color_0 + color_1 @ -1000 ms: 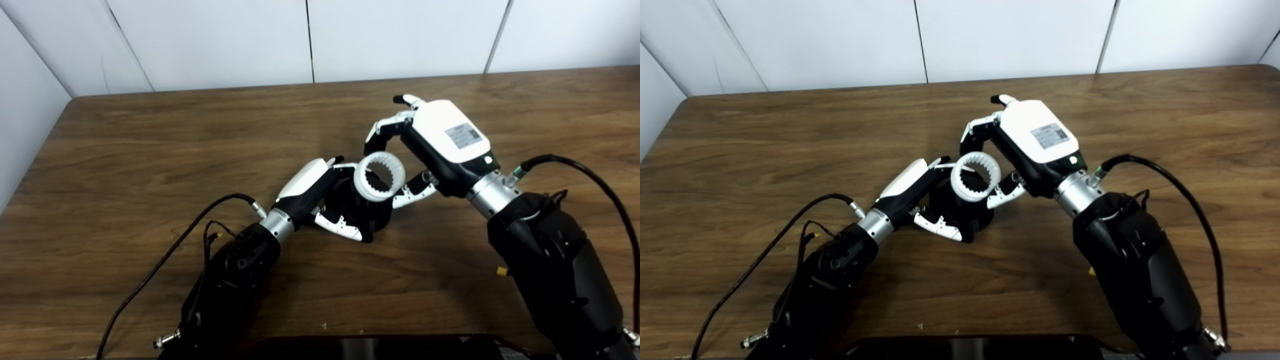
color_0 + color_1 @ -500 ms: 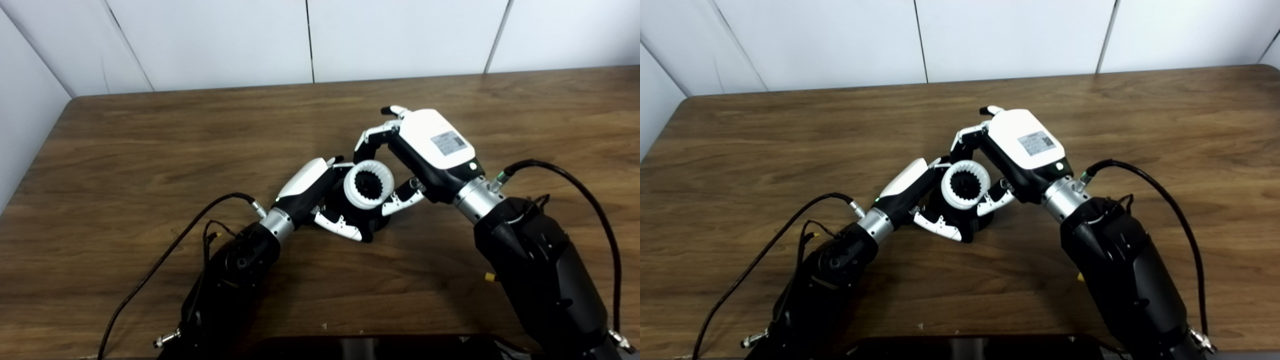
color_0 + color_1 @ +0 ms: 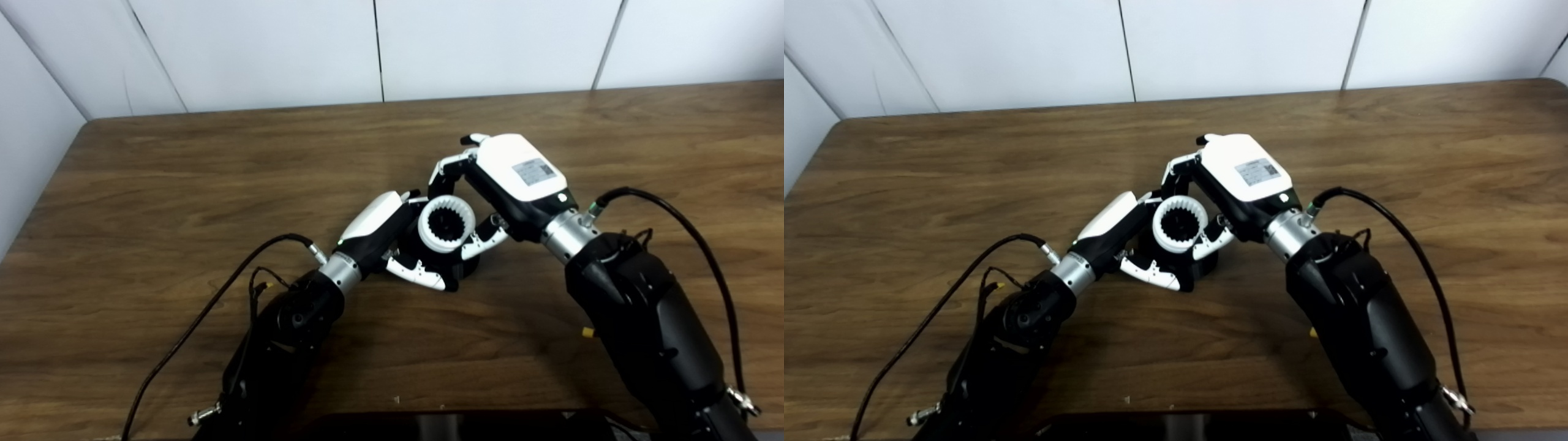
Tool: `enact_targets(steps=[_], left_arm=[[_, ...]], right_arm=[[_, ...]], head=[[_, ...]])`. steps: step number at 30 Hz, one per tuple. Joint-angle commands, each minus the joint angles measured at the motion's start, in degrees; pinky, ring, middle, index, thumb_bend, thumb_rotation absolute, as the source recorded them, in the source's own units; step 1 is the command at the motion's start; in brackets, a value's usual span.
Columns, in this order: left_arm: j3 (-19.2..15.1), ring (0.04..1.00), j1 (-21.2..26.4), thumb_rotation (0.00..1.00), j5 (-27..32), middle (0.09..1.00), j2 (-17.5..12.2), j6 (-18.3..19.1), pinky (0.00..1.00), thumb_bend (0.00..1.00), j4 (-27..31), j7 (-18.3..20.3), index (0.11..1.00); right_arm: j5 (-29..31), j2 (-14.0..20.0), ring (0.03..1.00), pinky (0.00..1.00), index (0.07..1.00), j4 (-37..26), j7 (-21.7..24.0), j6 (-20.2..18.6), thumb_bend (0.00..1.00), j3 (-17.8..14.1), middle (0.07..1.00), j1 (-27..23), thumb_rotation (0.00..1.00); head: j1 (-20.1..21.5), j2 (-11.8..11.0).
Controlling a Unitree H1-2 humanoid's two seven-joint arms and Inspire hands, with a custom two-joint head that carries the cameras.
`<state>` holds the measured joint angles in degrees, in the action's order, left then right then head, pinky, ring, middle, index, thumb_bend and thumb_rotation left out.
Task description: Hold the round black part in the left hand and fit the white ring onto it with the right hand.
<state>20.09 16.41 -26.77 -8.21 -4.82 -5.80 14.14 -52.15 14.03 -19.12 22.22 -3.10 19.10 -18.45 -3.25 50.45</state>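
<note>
White toothed ring (image 3: 446,224) in my right hand (image 3: 508,184) has dropped from above onto the round black part (image 3: 456,260) my left hand (image 3: 392,236) clasps; seating looks nearly done, I judge.

The counter (image 3: 184,177) looks like dark brown wood grain with a soft sheen, catching pale light toward 12 o'clock. The white ring (image 3: 446,225) seems matt plastic, toothed along its inner face. The round black part (image 3: 462,266) is dull black (too dark to tell plastic from metal). The right hand (image 3: 499,187) has a smooth, glossy white shell over black pieces, with a small paper-like label; the left hand (image 3: 392,236) is finished alike. Both wrists show brushed metal collars, and the black cables (image 3: 202,318) look rubbery.
</note>
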Motion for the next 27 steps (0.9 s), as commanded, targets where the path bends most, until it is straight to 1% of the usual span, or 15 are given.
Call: enact_targets(steps=[1,7,10,14,19,23,26,27], left_arm=[[0.3,0.81,1.3,0.26,-0.5,0.776,-0.1,-0.4,1.0,0.96,0.6,-0.5,0.732],[0.4,0.816,1.1,0.27,-0.7,0.81,-0.1,0.4,1.0,0.97,1.1,-0.4,0.73],[0.4,0.816,1.1,0.27,-0.6,0.81,-0.1,0.4,1.0,0.97,1.0,-0.5,0.729],[0.6,0.818,1.1,0.28,-0.8,0.812,-0.2,1.4,1.0,0.97,1.5,-0.2,0.729],[0.6,0.815,1.2,0.27,-0.5,0.805,-0.3,1.6,1.0,0.97,1.8,-0.3,0.726],[0.6,0.815,1.4,0.27,-0.3,0.79,-0.5,0.6,1.0,0.97,1.2,-0.5,0.72],[0.4,0.816,1.6,0.24,0.8,0.724,-0.6,-0.3,1.0,0.96,0.8,-0.3,0.708],[0.4,0.818,1.6,0.23,1.0,0.71,-0.6,-0.2,1.0,0.96,0.8,-0.1,0.705]], right_arm=[[-0.1,-0.2,0.652,0.89,0.537,0.2,-1.7,1.9,0.52,0.1,0.455,-2.8,0.01],[-0.6,0.0,0.651,0.88,0.535,2.0,-2.6,2.5,0.52,0.4,0.455,-3.8,0.01],[-1.0,0.1,0.653,0.88,0.535,2.8,-2.4,2.9,0.52,0.4,0.454,-4.6,0.01],[-1.1,0.2,0.655,0.88,0.534,2.9,-2.1,3.1,0.52,0.4,0.456,-5.1,0.01],[-1.1,0.2,0.653,0.88,0.532,2.9,-1.4,3.0,0.52,0.7,0.458,-5.3,0.02],[-1.3,0.7,0.644,0.85,0.53,2.6,-0.4,3.0,0.52,1.1,0.463,-5.3,0.02],[-2.0,1.2,0.642,0.84,0.53,2.1,1.3,2.5,0.52,1.5,0.469,-5.5,0.02],[-2.1,1.4,0.644,0.84,0.514,1.9,1.9,2.2,0.52,1.6,0.511,-5.6,0.09]], head=[[-0.1,0.0],[-0.2,0.1],[-0.2,0.1],[-0.3,0.2],[-0.4,0.4],[-0.3,0.5],[-0.2,0.5],[-0.2,0.6]])
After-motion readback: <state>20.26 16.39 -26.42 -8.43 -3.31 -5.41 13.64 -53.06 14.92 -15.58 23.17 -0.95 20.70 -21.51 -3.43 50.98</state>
